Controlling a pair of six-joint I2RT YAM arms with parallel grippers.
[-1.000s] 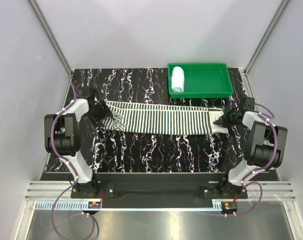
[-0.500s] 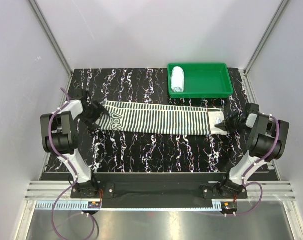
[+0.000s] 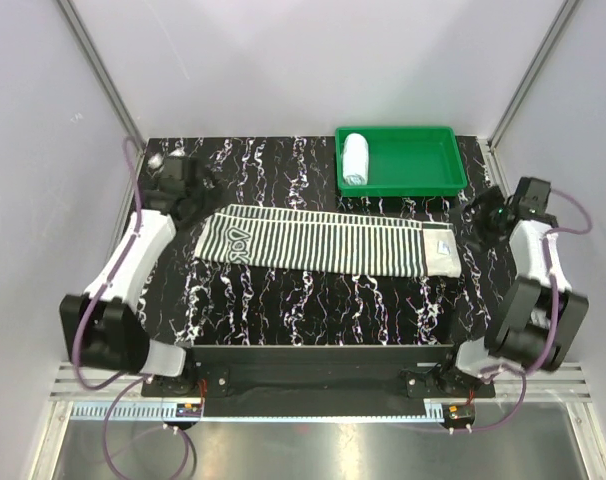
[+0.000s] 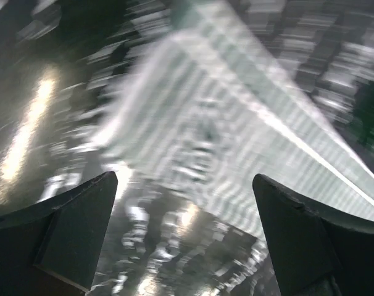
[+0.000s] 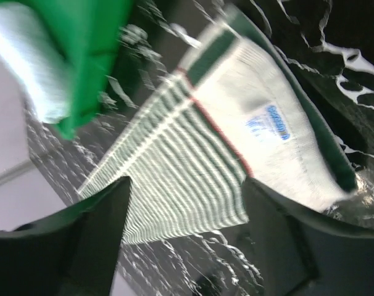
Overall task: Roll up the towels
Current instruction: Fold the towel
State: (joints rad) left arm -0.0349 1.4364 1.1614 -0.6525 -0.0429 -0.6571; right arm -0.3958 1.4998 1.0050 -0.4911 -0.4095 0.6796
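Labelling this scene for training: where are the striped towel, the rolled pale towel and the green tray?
striped towel [image 3: 323, 243]: top view, middle of the cloth.
rolled pale towel [image 3: 355, 159]: top view, middle of the roll.
green tray [image 3: 418, 160]: top view, bare floor.

Both arms had white shells w/ black joints. The left arm [image 3: 141, 243] & the right arm [image 3: 539, 250] each stood on a black base [image 3: 171, 380]. Thin purple cables [image 3: 107, 430] ran in loops along the 2 arms. The left gripper [image 4: 184, 179] had 2 dark, flat, wedge-shaped fingers [image 4: 70, 228]. The right gripper [image 5: 187, 182] had dark fingers [image 5: 286, 240] too, approx. the same shape.
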